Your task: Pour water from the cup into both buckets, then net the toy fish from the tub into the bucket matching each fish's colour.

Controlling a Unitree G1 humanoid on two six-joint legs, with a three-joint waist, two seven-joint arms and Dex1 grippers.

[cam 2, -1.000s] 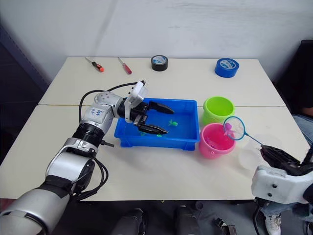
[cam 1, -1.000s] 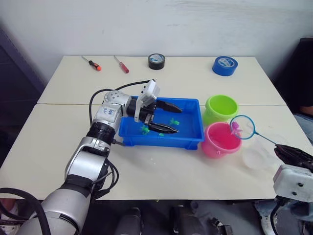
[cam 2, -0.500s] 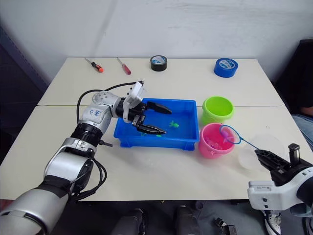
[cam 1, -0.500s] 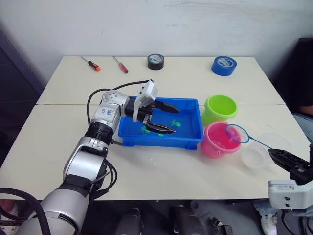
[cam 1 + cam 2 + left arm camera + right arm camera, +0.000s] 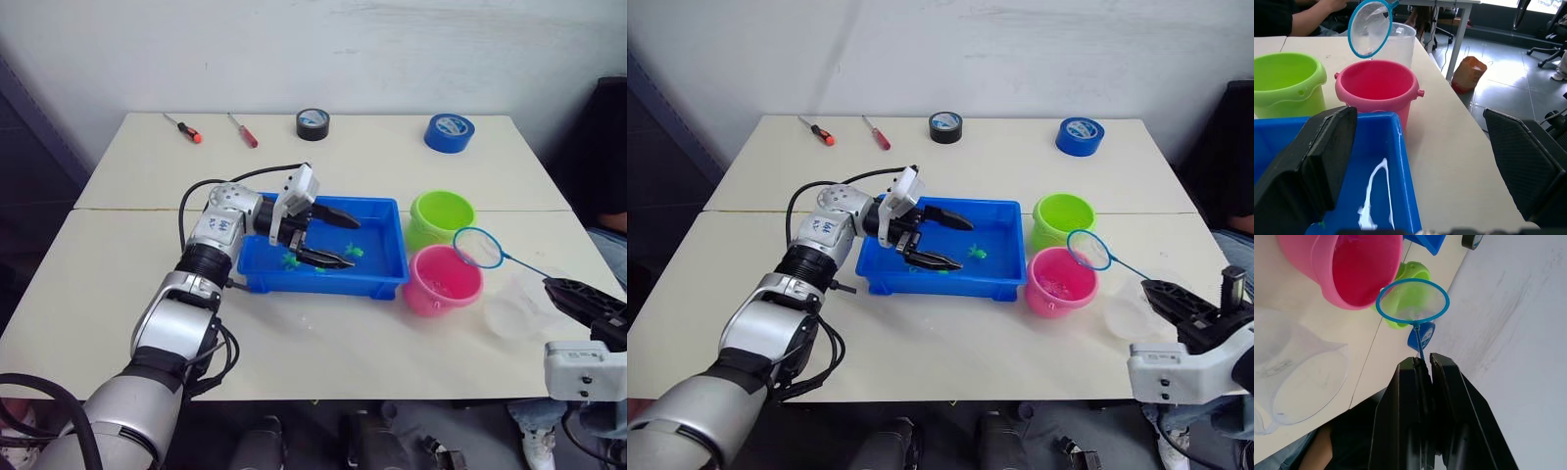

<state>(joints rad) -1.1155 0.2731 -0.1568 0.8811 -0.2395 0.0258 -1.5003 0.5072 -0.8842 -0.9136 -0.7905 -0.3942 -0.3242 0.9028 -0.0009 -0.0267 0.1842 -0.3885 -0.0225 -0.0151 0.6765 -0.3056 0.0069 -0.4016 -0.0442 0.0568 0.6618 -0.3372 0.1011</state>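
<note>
The blue tub [image 5: 392, 250] sits mid-table with small green toy fish [image 5: 290, 260] lying in it. My left gripper [image 5: 353, 244] hangs open over the tub, nothing between its fingers [image 5: 1308, 156]. Right of the tub stand the green bucket [image 5: 443, 215] and, nearer, the pink bucket [image 5: 443, 279]. My right gripper [image 5: 1422, 363] is shut on the thin handle of the net [image 5: 478, 247]. The blue hoop hovers over the pink bucket's right rim, and its mesh [image 5: 1370, 28] looks empty. The clear cup [image 5: 519, 304] stands right of the pink bucket, under the net handle.
Two screwdrivers [image 5: 243, 129], a black tape roll [image 5: 313, 123] and a blue tape roll [image 5: 450, 132] lie along the table's far edge. A person's arm [image 5: 1312, 14] shows beyond the table's right side. The table's right edge is close to the cup.
A second ago the net held a pink fish above the pink bucket; it dipped toward the bucket, and now the hoop is level again with no fish visible. The left gripper stayed put.
</note>
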